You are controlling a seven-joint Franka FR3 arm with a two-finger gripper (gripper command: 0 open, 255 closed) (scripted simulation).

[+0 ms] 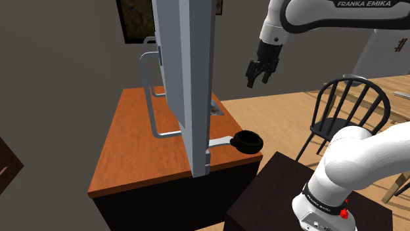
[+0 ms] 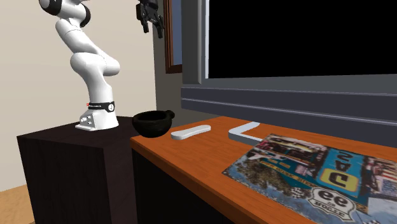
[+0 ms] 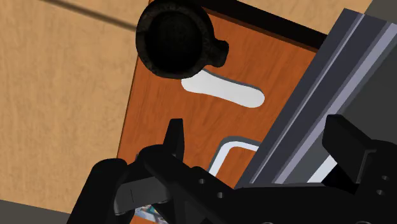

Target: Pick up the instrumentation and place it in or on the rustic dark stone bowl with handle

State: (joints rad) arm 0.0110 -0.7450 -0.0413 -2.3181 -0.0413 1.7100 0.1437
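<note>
Hanging in the upper right of the shoulder view, my gripper [image 1: 260,77] is spread wide and holds nothing. The wrist view makes this plainer: my two black fingers stand well apart, with cabinet wood and the screen's edge in the gap.

The instrumentation [image 1: 219,140] is a flat, elongated white piece. It lies mid-frame in the shoulder view on the orange-brown cabinet top [image 1: 131,144], just beside the black bowl [image 1: 248,148]. From that angle I cannot tell whether the two touch. In the wrist view no wood shows between them, and the bowl's stubby handle [image 3: 219,52] sits near one end of the white piece.

The second exterior view shows the big screen [image 2: 299,38] from its front. A Route 66 sign [image 2: 305,168] lies flat at lower right, and the shoulder view gives just a sliver of it past the screen. The shoulder view also has a black chair [image 1: 341,111] at its right, on the wooden floor.

I count one bowl, one white piece, one screen, one bent grey tube stand [image 1: 150,98], one sign and one chair.
</note>
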